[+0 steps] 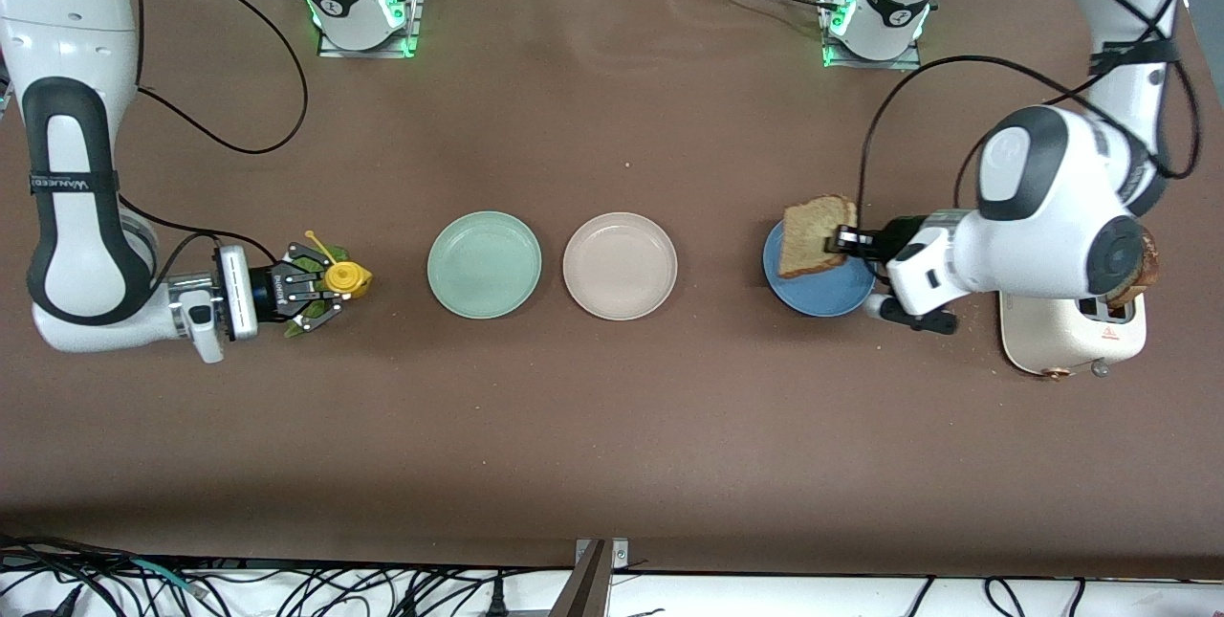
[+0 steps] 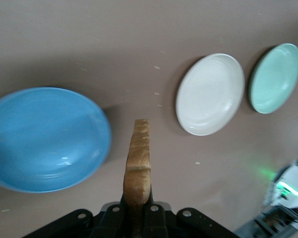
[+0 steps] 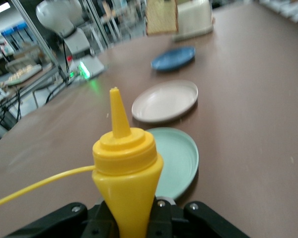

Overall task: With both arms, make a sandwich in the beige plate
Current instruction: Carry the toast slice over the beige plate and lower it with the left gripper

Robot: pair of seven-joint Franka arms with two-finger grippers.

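My left gripper [image 1: 846, 241] [image 2: 137, 203] is shut on a slice of brown toasted bread [image 1: 816, 234] [image 2: 138, 163], held on edge in the air over the rim of the blue plate [image 1: 822, 297]. The beige plate [image 1: 620, 265] [image 2: 210, 94] [image 3: 164, 101] sits bare at the table's middle. Toward the right arm's end, my right gripper [image 1: 320, 282] [image 3: 131, 213] is low over the table, shut on a yellow squeeze bottle [image 1: 346, 278] [image 3: 126, 173]. A green lettuce leaf [image 1: 308, 262] lies under that gripper, mostly hidden.
A bare mint-green plate [image 1: 484, 264] [image 3: 179, 158] sits beside the beige plate, toward the right arm's end. A cream toaster [image 1: 1071, 335] stands at the left arm's end with another bread slice [image 1: 1138, 268] in it, partly covered by the left arm.
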